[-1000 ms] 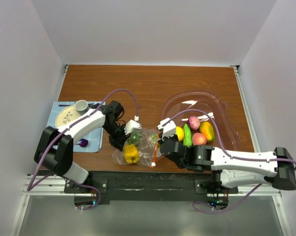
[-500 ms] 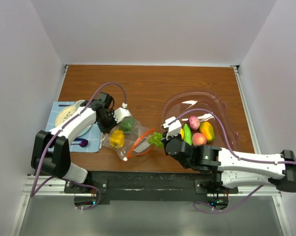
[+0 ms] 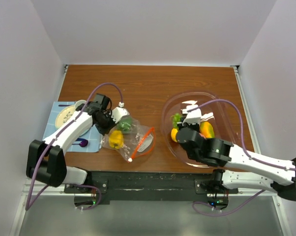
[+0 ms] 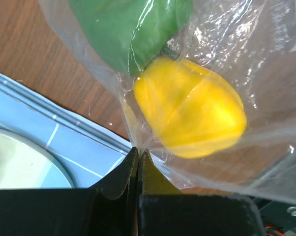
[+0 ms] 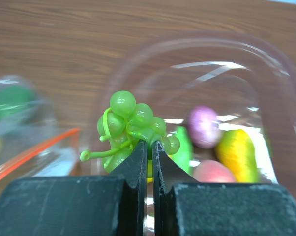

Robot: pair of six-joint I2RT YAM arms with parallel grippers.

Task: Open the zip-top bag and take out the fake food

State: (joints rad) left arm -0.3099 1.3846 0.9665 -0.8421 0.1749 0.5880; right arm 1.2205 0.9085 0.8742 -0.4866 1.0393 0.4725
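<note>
The zip-top bag [image 3: 136,143] lies left of centre, its orange zip strip [image 3: 144,142] open toward the right. Inside it are a yellow pepper [image 3: 116,139] and a green pepper [image 3: 126,123], both close up in the left wrist view: yellow [image 4: 190,114], green [image 4: 131,29]. My left gripper [image 3: 110,129] is shut on the bag's plastic [image 4: 138,152] at its left side. My right gripper [image 5: 150,145] is shut on a green grape bunch [image 5: 131,128] and holds it over the left part of the pink-tinted tub [image 3: 222,101]; the bunch also shows in the top view [image 3: 176,119].
In the tub lie a purple piece [image 5: 203,127], a yellow-orange fruit [image 5: 236,150], a peach [image 5: 212,172] and a green vegetable [image 5: 185,147]. A blue mat [image 3: 59,109] at the left holds a plate [image 3: 67,116], a cup [image 3: 80,104] and a purple spoon [image 3: 82,143].
My right gripper pulled the green grapes out of the bag's mouth and carried them right, over the tub. My left gripper drew the bag left and back, still holding it.
</note>
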